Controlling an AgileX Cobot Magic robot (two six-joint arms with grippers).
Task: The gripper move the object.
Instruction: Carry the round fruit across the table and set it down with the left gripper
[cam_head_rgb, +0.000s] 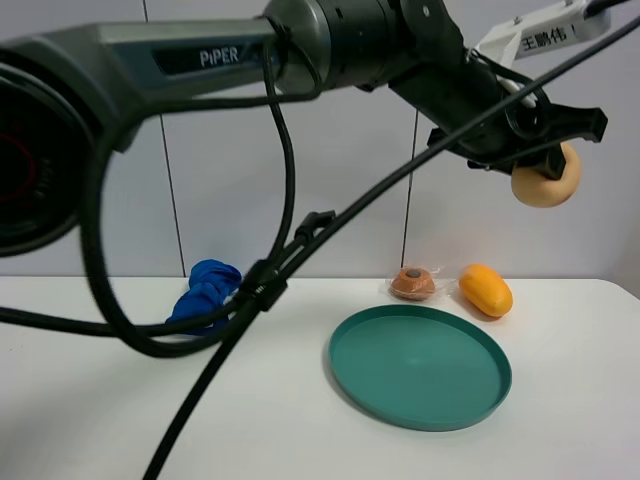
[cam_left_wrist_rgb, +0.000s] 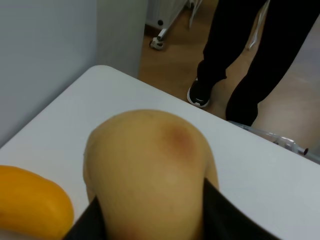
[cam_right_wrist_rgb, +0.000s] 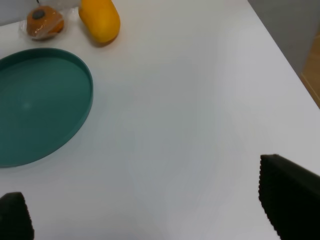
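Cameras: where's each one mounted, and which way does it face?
Exterior high: up behind the left arm, facing the wall across the table; shows that arm and the left hand holding the potato aloft.
Left wrist: on the left arm, looks past the potato down at the table's corner and the floor; black fingers show.
Right wrist: on the right arm, looks down at the plate; open right hand shows.
Shared: orange fruit in all three.

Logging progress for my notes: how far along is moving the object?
Done: the object is off the table, clamped in the left gripper. In hand: it hangs high in the air over the table's right part, with the orange fruit below. Left: setting it down; no landing spot is evident yet.
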